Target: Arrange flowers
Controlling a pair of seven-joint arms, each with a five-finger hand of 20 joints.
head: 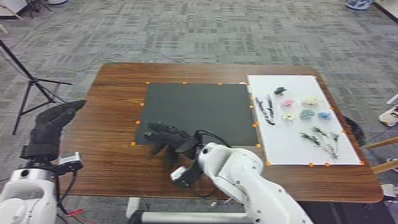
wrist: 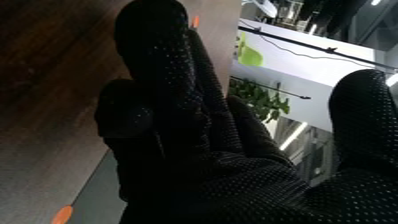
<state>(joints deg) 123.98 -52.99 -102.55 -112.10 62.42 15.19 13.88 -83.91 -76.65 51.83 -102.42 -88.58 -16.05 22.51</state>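
Note:
In the head view my right hand (head: pixel 169 137) is over the near left corner of the black mat (head: pixel 197 107), fingers relaxed and holding nothing. My left hand (head: pixel 60 114) rests off the table's left edge with straight fingers. On the white board (head: pixel 284 135) at the right lie a pink flower (head: pixel 288 102), a cream flower (head: pixel 309 100), a pale yellow flower (head: pixel 287 117), blue flowers (head: pixel 324 115), a dark piece (head: pixel 281 91), dark branches (head: pixel 266 109) and green stems (head: pixel 325 142). In the right wrist view my right hand (wrist: pixel 213 150) has its thumb apart from loosely extended fingers.
The brown table (head: pixel 115 160) surrounds the mat and the board, with small orange markers along their edges. A black tripod (head: pixel 34 80) stands on the floor beyond the table's left side. Part of a chair is near the table's right edge.

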